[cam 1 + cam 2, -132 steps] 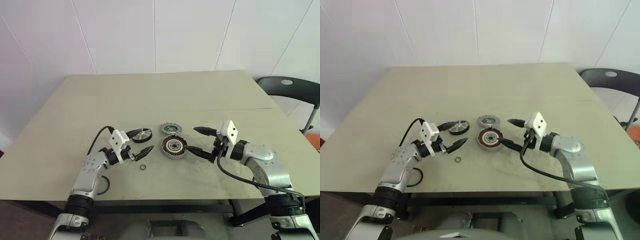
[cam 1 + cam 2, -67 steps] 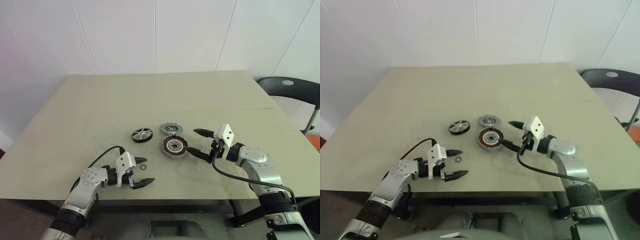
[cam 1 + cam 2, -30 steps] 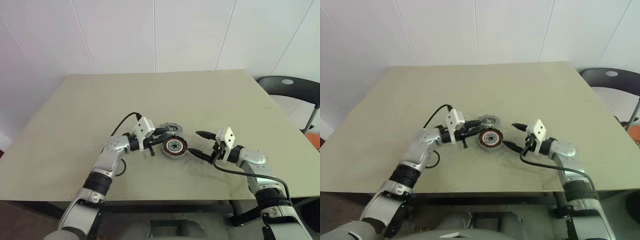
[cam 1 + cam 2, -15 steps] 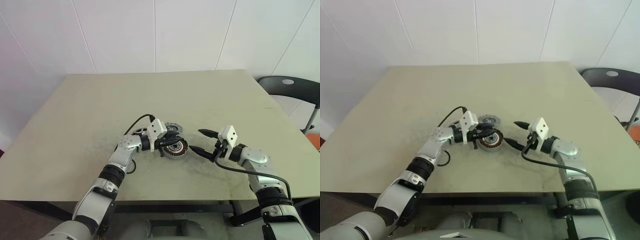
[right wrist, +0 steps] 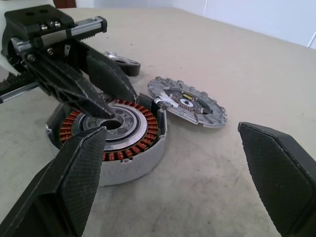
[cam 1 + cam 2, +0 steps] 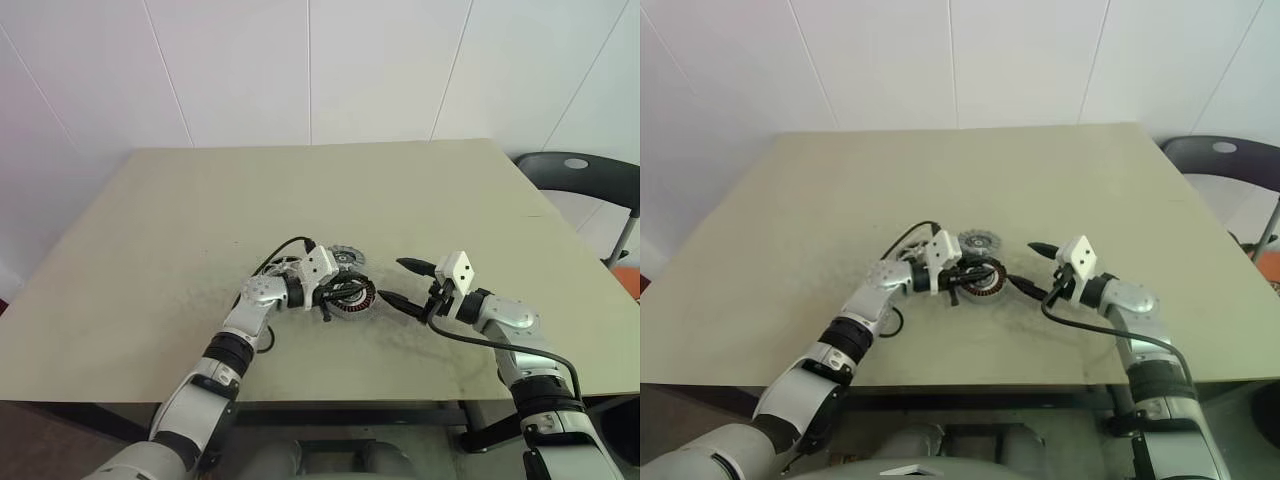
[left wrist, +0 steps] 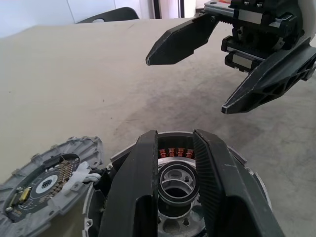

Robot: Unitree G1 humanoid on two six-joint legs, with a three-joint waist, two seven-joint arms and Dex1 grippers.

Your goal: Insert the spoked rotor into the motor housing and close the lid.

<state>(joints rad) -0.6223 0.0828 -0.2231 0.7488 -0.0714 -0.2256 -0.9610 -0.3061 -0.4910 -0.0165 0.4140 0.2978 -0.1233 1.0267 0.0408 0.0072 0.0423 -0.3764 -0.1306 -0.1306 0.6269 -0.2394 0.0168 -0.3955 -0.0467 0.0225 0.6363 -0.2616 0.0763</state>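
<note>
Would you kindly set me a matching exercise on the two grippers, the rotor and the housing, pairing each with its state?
1. left gripper
2. right gripper
3. rotor
4. housing

A. open, holding nothing
B. black-rimmed, lying flat beside the housing
C. shut on a small dark ring
D. copper windings exposed, under the left fingers

Pairs: 1-C, 2-A, 3-B, 4-D

The motor housing lies near the middle of the surface. Just behind it, touching or nearly so, lies the lid. The left end effector reaches in from the left, over the housing's hub, with a small ring between its fingers. The right end effector hovers just right of the housing. The spoked rotor lies behind and left of the housing, beyond the left arm.
</note>
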